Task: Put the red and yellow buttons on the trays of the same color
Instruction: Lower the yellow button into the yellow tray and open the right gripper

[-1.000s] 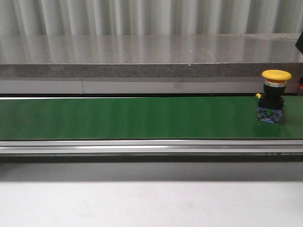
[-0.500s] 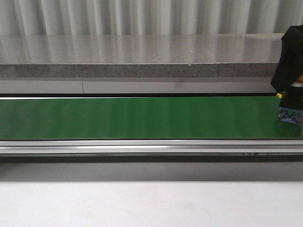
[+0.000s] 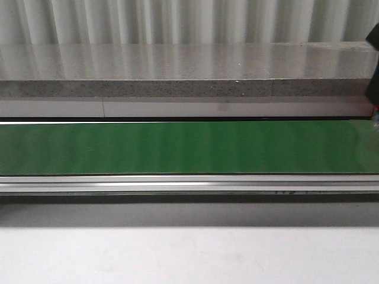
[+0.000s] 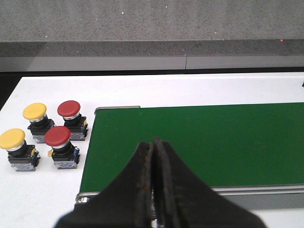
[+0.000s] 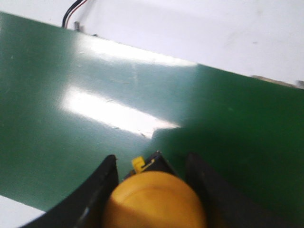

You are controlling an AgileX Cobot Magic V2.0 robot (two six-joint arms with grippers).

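Sitting between the two black fingers [image 5: 102, 187] of the right end effector [image 5: 154, 190], the yellow button [image 5: 154, 197] shows its domed cap toward the wrist camera, so its long axis runs roughly along the camera's line of sight, away toward the green conveyor belt [image 5: 95, 95] beneath it. A small yellow tab and a bit of dark body peek out beyond the cap; the rest of the housing is hidden behind the dome. The fingers stand apart on either side of the cap, close to it, and grip the button between them.

The left end effector [image 4: 153, 156] has its fingers drawn together with only a thin slit between them and nothing in it, hanging over the near end of the belt [image 4: 199, 142]. Beside that end, on the white table [image 4: 57, 90], four buttons stand upright with caps up: two yellow ones [image 4: 34, 112] [image 4: 12, 138] and two red ones [image 4: 69, 109] [image 4: 57, 136], clustered close together.

In the front view the belt [image 3: 177, 147] lies bare, and only a dark sliver of the right arm [image 3: 373, 83] shows at the frame's edge. An aluminium rail [image 3: 177, 184] fronts the belt, a grey speckled ledge [image 3: 177, 89] runs behind it, and a corrugated wall [image 3: 177, 21] closes the background. No trays can be made out.
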